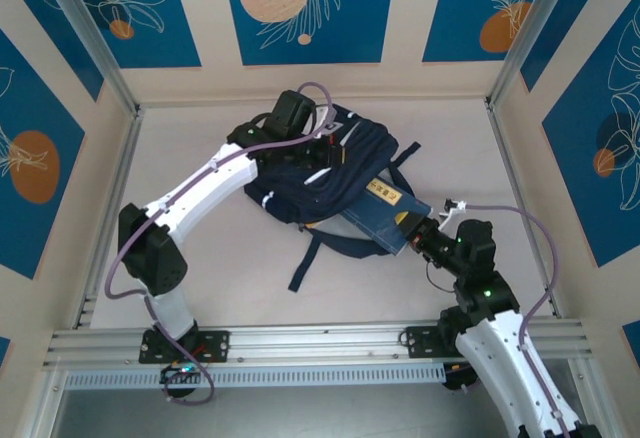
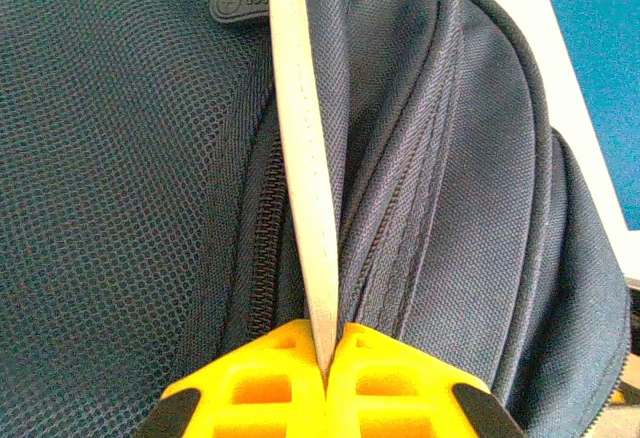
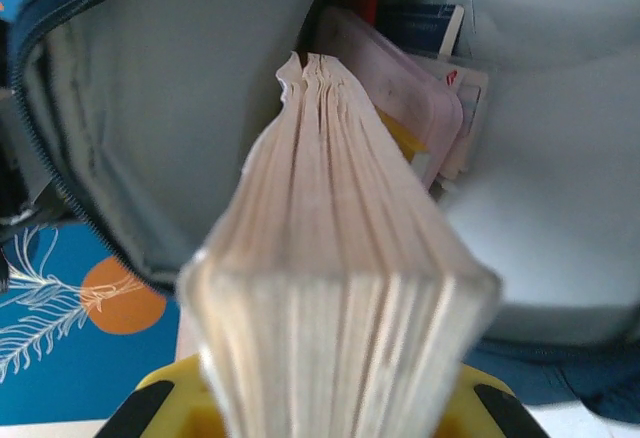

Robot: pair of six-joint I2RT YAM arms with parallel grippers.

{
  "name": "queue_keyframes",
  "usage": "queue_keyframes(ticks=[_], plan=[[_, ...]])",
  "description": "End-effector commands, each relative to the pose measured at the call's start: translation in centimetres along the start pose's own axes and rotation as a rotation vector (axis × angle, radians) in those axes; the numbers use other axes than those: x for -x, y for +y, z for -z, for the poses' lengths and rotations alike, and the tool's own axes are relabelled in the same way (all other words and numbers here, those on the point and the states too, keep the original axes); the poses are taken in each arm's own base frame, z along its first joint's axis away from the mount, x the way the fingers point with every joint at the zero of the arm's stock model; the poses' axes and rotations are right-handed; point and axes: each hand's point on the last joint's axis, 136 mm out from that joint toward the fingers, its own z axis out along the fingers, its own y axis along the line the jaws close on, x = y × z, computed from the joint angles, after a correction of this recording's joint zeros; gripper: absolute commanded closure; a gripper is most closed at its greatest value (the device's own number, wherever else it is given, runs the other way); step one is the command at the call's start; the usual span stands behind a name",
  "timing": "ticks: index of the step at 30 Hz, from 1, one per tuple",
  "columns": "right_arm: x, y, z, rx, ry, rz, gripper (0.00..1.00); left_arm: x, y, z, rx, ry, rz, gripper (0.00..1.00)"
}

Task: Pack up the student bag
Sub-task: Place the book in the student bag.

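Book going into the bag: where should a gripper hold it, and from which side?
Probably its outer end, clamped across the thickness, coming from the near right. The book lies roughly flat with its far end already inside the bag's open mouth, so only the end nearest the arms is free. The right gripper holds it there.

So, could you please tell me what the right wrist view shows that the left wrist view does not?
Right wrist: the right gripper shut on a book, page edges toward the camera, its far end inside the open bag, where a pink case lies. Left wrist: the left gripper pinching a pale strip on the bag's outside, beside mesh and a zip. Both: the navy bag and yellow fingers clamped on something.
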Motion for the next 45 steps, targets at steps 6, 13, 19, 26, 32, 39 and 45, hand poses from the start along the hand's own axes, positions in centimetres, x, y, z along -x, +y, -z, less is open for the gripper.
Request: queue_keyframes(ticks=[6,13,19,26,32,39,45], plan=[[1.5,2.1,-3.7,0.098,-0.024,0.039,1.00,1.3,-5.4,5.5,-0.225,-0.108,0.030,1.00],[-1.1,3.3,-9.3,0.124,0.108,0.113,1.00,-0.1,-5.8,5.5,-0.254,-0.092,0.058,1.00],[-4.0,4.9,-14.4,0.144,0.214,0.148,1.00,-1.2,-5.9,5.0,-0.259,-0.082,0.065,1.00],[-7.1,6.1,-20.6,0.147,0.338,0.133,1.00,-1.9,-5.9,6.0,-0.255,-0.113,0.072,1.00],[-9.5,7.4,-24.1,0.162,0.465,0.133,0.86,-2.6,-6.2,7.3,-0.259,-0.135,0.074,1.00],[-9.3,6.9,-22.8,0.105,0.498,0.172,0.25,-2.7,-6.0,8.3,-0.229,-0.184,0.053,1.00],[-8.3,5.2,-18.0,0.093,0.471,0.243,0.15,-2.6,-3.9,6.5,-0.150,-0.190,0.032,1.00]])
